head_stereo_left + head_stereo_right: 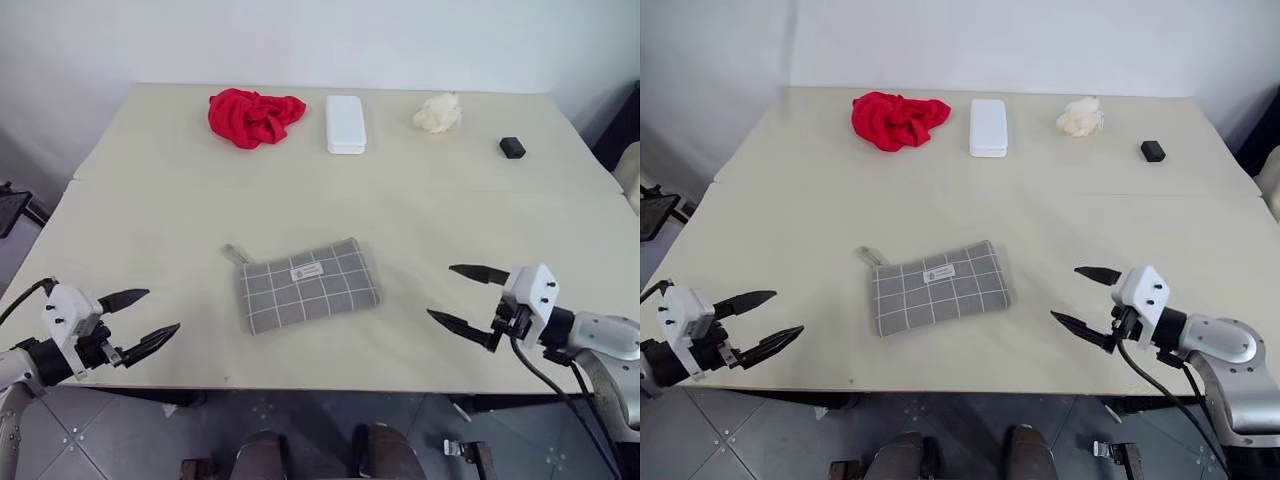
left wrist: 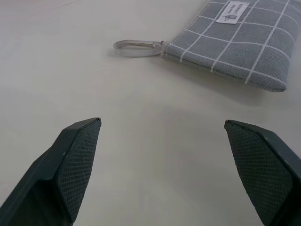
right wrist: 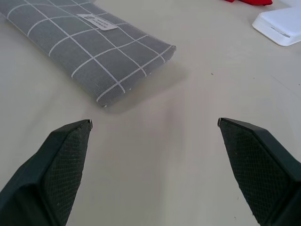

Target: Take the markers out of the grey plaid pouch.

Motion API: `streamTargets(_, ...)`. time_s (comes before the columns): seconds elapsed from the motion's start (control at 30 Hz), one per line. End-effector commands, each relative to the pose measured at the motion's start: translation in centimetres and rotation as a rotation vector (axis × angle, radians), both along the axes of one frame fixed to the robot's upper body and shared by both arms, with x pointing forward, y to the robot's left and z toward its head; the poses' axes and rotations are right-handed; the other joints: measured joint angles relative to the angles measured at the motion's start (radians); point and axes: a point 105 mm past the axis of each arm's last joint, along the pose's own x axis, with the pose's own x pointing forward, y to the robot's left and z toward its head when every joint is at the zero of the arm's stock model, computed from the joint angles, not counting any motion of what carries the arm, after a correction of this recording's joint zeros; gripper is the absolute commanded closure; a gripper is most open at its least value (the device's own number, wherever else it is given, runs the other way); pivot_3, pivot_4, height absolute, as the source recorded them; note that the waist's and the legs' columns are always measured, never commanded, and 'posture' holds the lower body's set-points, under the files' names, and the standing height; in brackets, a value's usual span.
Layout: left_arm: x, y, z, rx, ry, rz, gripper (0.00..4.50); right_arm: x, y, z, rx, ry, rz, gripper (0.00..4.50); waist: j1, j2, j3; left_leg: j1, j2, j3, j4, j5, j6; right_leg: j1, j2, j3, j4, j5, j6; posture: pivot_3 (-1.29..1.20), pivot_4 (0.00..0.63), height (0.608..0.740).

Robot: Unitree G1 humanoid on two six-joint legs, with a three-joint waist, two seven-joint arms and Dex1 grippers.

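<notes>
Nearest me are my two hands, the left hand [image 1: 140, 318] and the right hand [image 1: 463, 296], both spread wide and holding nothing. Between them, apart from either, the grey plaid pouch [image 1: 308, 284] lies flat on the desk [image 1: 150, 210], looking closed, so I can't see the markers. I judge it soft, light and floppy; it would slide if tugged, so I'd pin the end nearer my right hand and take the clear zipper tab [image 2: 136, 48], which points toward my left. Nothing blocks either approach. Well beyond the pouch sit a red cloth [image 1: 254, 116], a white case [image 1: 345, 124], a crumpled pale wad [image 1: 438, 113] and a small black block [image 1: 512, 147].
</notes>
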Motion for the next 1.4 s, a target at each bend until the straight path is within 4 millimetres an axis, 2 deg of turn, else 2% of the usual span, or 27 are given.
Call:
streamTargets(0.03, 0.4, -0.7, 1.1, 0.009, -0.06, -0.006, 0.02, -0.3, 0.5, 0.4, 0.009, -0.014, 0.031, 0.0, 0.0, 0.0, 0.0, 0.0, 0.0, 0.0, 0.0, 0.0, 0.0, 0.0, 0.0, 0.0, 0.0, 0.0, 0.0, 0.0, 0.15, 0.74)
streamTargets(0.17, 0.7, -1.5, 1.1, -0.155, 0.024, -0.018, 0.02, -0.2, 1.4, 1.0, 0.114, 0.055, 0.034, 0.0, 0.001, 0.0, 0.0, 0.0, 0.0, 0.0, 0.002, 0.0, 0.0, 0.0, 0.0, 0.0, 0.0, 0.0, 0.0, 0.0, 0.15, 0.74)
streamTargets(0.23, -0.4, -1.6, 1.2, -0.521, 0.324, 0.004, 0.02, 0.4, 1.9, 3.1, 0.33, 0.174, 0.001, 0.0, -0.005, 0.0, 0.0, 0.0, 0.0, 0.0, 0.002, 0.0, 0.0, 0.0, 0.0, 0.0, 0.001, 0.0, 0.0, 0.0, 0.15, 0.74)
streamTargets(0.27, -1.1, -1.9, 1.4, -0.605, 0.433, -0.02, 0.02, 0.1, 2.3, 3.6, 0.348, 0.229, 0.024, 0.0, -0.01, -0.001, 0.001, 0.0, 0.002, -0.004, 0.002, 0.0, 0.0, 0.0, 0.0, 0.001, 0.002, 0.0, 0.0, 0.0, 0.15, 0.74)
streamTargets(0.33, -2.4, -1.7, 0.0, -0.585, 0.625, -0.001, 0.02, -0.8, 3.0, 4.0, 0.304, 0.301, 0.079, 0.0, -0.015, 0.0, 0.001, 0.0, 0.005, -0.009, 0.002, 0.0, -0.001, -0.001, 0.001, 0.001, 0.004, 0.0, 0.0, 0.0, 0.15, 0.74)
streamTargets(0.4, -2.4, -1.2, -0.7, -0.6, 0.687, 0.026, 0.02, -1.2, 3.3, 4.3, 0.3, 0.378, 0.09, 0.0, -0.016, 0.001, 0.001, 0.0, 0.002, -0.01, 0.0, 0.0, -0.001, -0.001, 0.001, 0.001, 0.004, -0.001, -0.001, 0.0, 0.15, 0.74)
streamTargets(0.47, -1.4, -0.9, -0.6, -0.653, 0.684, 0.045, 0.02, -1.5, 3.7, 4.6, 0.291, 0.415, 0.108, 0.0, -0.013, 0.002, 0.001, 0.0, 0.0, -0.01, -0.001, 0.0, 0.0, -0.001, 0.0, 0.001, 0.001, -0.001, -0.001, 0.0, 0.15, 0.74)
streamTargets(0.57, 1.3, -2.3, 0.3, -0.727, 0.691, 0.002, 0.02, -1.6, 4.0, 3.7, 0.195, 0.456, 0.089, 0.0, 0.006, 0.0, 0.002, -0.001, -0.001, -0.01, 0.001, 0.0, 0.0, -0.001, 0.0, 0.0, 0.0, -0.001, -0.001, 0.0, 0.15, 0.74)
streamTargets(0.63, 2.6, -3.9, 0.2, -0.733, 0.768, -0.029, 0.02, -0.9, 4.5, 3.1, 0.144, 0.453, 0.052, 0.0, 0.014, -0.002, 0.001, -0.001, -0.001, -0.012, 0.003, 0.0, 0.0, 0.0, 0.0, 0.0, 0.001, 0.0, -0.001, 0.0, 0.15, 0.74)
streamTargets(0.73, 3.8, -5.4, 0.0, -0.722, 0.841, -0.054, 0.02, 0.0, 5.6, 3.4, 0.144, 0.419, 0.041, 0.0, 0.013, -0.003, 0.0, -0.002, -0.001, -0.011, 0.004, 0.0, 0.0, 0.0, 0.0, 0.001, 0.003, 0.0, 0.0, 0.0, 0.15, 0.74)
streamTargets(0.93, 5.6, -7.1, -0.8, -0.646, 0.953, -0.035, 0.02, 1.5, 8.6, 3.6, 0.162, 0.316, 0.072, 0.0, 0.0, -0.004, 0.001, -0.003, -0.002, -0.005, 0.004, 0.001, -0.002, -0.001, 0.002, 0.0, 0.005, 0.0, 0.0, 0.0, 0.15, 0.74)
streamTargets(1.03, 6.0, -7.1, -0.3, -0.644, 0.96, -0.032, 0.0, 1.6, 9.0, 3.6, 0.145, 0.264, 0.092, 0.57, 0.0, -0.004, 0.001, -0.003, -0.002, -0.004, 0.004, 0.001, -0.002, -0.001, 0.002, 0.0, 0.004, 0.0, 0.0, 0.0, 0.15, 0.74)
streamTargets(1.23, 6.1, -6.4, 0.1, -0.627, 0.968, -0.016, 0.0, 3.2, 8.7, 3.8, 0.089, 0.122, 0.035, 2.59, -0.001, -0.004, 0.001, -0.003, -0.002, -0.004, 0.005, 0.001, -0.002, -0.001, 0.002, 0.001, 0.005, 0.0, 0.0, 0.0, 0.15, 0.74)
streamTargets(1.4, 6.5, -6.4, -0.1, -0.615, 0.964, 0.002, 0.0, 5.2, 9.6, 2.5, -0.013, 0.029, 0.018, 4.4, -0.003, -0.004, 0.001, -0.003, -0.002, -0.004, 0.005, 0.001, -0.002, -0.002, 0.002, 0.001, 0.006, 0.0, 0.001, 0.0, 0.15, 0.74)
